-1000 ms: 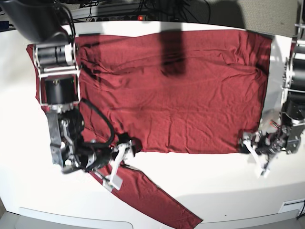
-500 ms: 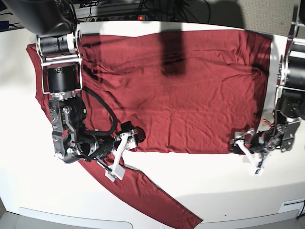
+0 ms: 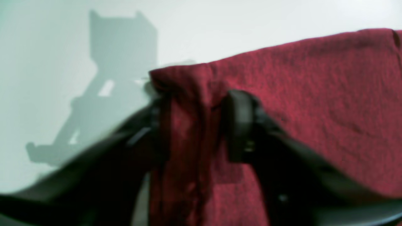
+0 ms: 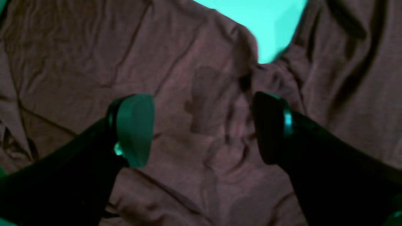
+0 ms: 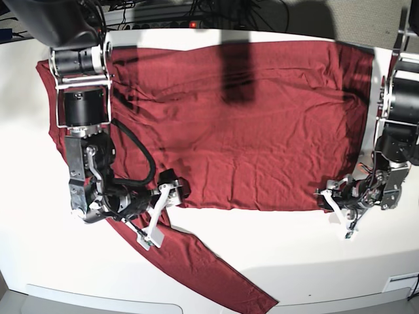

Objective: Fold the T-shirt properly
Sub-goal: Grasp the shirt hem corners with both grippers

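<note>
The dark red T-shirt [image 5: 249, 131] lies spread flat on the white table, one long sleeve [image 5: 222, 281] trailing toward the front edge. My left gripper [image 5: 335, 204] sits at the shirt's lower right corner. In the left wrist view its jaws [image 3: 198, 125] are closing around a bunched fold of the T-shirt [image 3: 314, 94]. My right gripper [image 5: 163, 206] hovers where the sleeve joins the body, on the base view's left. The right wrist view shows it open [image 4: 202, 128] above wrinkled fabric [image 4: 78, 62], nothing between the fingers.
The white table [image 5: 294, 248] shows bare along the front and at both sides of the shirt. Cables and a power strip [image 5: 196, 23] run along the back edge. Both arm bases stand at the shirt's left and right ends.
My left gripper has slid left onto the shirt's lower corner and is closing on the fabric. The right gripper has shifted slightly over the sleeve joint and stays open.
</note>
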Controlling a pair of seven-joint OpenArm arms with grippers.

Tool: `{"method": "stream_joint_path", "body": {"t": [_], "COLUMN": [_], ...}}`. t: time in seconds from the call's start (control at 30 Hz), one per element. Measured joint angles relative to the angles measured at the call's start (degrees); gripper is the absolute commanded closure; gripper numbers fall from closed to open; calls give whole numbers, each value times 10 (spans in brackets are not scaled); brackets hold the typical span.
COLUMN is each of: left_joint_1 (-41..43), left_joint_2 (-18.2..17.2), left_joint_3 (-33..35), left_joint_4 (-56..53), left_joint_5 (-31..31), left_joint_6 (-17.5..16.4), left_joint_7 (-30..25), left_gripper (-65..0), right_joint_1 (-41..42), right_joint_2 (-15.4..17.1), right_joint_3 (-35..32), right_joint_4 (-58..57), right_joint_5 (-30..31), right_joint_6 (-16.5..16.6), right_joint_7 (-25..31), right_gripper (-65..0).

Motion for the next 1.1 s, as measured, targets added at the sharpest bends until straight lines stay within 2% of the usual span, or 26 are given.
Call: {"method": "stream_joint_path", "body": {"t": [0.17, 0.27, 0.43, 0.57, 0.73, 0.87, 0.97, 1.1], "left_joint_1": [0, 0, 0, 0, 0, 0, 0, 0], "left_joint_2": [0, 0, 0, 0, 0, 0, 0, 0], "left_joint_3": [0, 0, 0, 0, 0, 0, 0, 0], "left_joint_4": [0, 0, 0, 0, 0, 0, 0, 0], "left_joint_5": [0, 0, 0, 0, 0, 0, 0, 0], "left_joint_6": [0, 0, 0, 0, -1, 0, 0, 0], "left_joint_7": [0, 3, 2, 2, 0, 0, 0, 0], "left_gripper": [-2, 0, 0, 0, 0, 0, 0, 0], "right_joint_1": [0, -2, -24, -37, -35, -30, -22, -18], "right_joint_2": [0, 0, 0, 0, 0, -2, -8, -17], "right_joint_3": [0, 0, 0, 0, 0, 0, 0, 0], "right_joint_4": [0, 0, -5, -32, -89, -149, -187, -216], "right_joint_5": [-7, -57, -153, -191, -220, -234, -263, -269], "right_joint_6": [0, 0, -18, -37, -61, -59, -65, -68], "right_joint_7": [20, 67, 191, 238, 311, 343, 388, 405], "right_gripper": [-475, -475, -475, -475, -470, -470, -470, -465]}}
